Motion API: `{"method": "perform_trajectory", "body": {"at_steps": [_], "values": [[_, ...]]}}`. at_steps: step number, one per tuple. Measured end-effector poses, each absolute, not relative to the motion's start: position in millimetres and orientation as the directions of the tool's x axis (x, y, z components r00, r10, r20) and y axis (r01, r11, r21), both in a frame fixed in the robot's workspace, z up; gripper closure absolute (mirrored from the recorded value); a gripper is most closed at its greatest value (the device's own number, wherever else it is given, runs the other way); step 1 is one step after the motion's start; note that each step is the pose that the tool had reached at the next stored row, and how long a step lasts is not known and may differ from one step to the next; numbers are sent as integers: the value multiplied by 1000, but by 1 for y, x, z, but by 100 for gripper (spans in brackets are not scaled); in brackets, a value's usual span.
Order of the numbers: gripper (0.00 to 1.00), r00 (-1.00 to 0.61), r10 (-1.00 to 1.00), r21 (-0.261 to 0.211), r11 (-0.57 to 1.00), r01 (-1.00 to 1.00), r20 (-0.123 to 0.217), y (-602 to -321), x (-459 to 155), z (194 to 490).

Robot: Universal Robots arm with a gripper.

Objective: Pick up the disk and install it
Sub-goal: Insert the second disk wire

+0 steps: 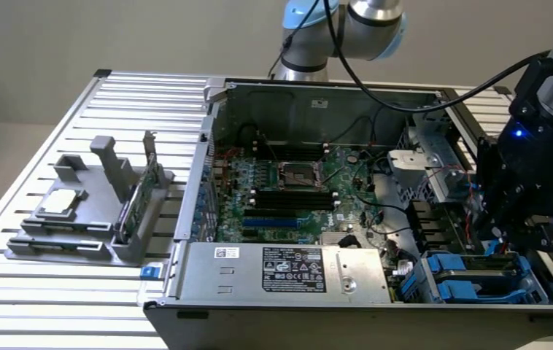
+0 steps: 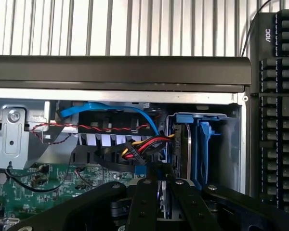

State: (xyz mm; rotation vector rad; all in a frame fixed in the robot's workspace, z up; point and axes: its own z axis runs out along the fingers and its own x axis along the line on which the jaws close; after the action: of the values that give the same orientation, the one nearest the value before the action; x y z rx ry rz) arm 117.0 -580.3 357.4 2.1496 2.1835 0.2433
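A robot arm's black gripper (image 2: 160, 185) reaches into the drive corner of an open computer case (image 1: 198, 182), its two linked fingers (image 2: 143, 202) drawn almost together beside the drive bay. The disk stands on edge to the side of the fingertips, its long axis running away from the gripper into the bay, a grey metal slab framed by a blue plastic bracket (image 2: 202, 149). It sits in the bay at the case's front corner, beside the plain steel side wall. In the exterior view the gripper (image 1: 510, 237) hangs just above blue brackets (image 1: 457, 281) in that same corner.

A red, yellow and black power lead (image 2: 144, 144) and a flat blue data cable (image 2: 115, 108) cross just beside the bay. Farther into the case lie the green motherboard (image 1: 287, 189) and the boxy sheet-metal power supply (image 1: 287, 270). Outside the case, a grey fixture (image 1: 82, 211) rests on the ribbed aluminium table (image 1: 52, 117), and a black keyboard (image 2: 279, 106) lies along the case's outer wall.
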Motion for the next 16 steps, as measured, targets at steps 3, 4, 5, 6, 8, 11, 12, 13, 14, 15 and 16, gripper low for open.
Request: {"method": "perform_trajectory", "body": {"at_steps": [3, 4, 5, 6, 8, 11, 12, 13, 14, 15, 16], "values": [[83, -21, 998, 160, 10, 987, 62, -583, 117, 356], [83, -21, 998, 160, 10, 987, 62, -585, 117, 356], [83, -21, 998, 160, 10, 987, 62, -587, 117, 355], [83, -21, 998, 160, 10, 987, 62, -589, 117, 355], [83, -21, 998, 160, 10, 987, 63, -591, 117, 354], [83, -21, 998, 160, 10, 987, 63, -592, 117, 352], [83, -21, 998, 160, 10, 987, 63, -592, 117, 351], [83, -21, 998, 160, 10, 987, 63, -593, 117, 350], [83, -21, 998, 160, 10, 987, 64, -593, 117, 349], [83, -21, 998, 160, 10, 987, 64, -594, 117, 348], [83, -21, 998, 160, 10, 987, 64, -594, 117, 347]]}}
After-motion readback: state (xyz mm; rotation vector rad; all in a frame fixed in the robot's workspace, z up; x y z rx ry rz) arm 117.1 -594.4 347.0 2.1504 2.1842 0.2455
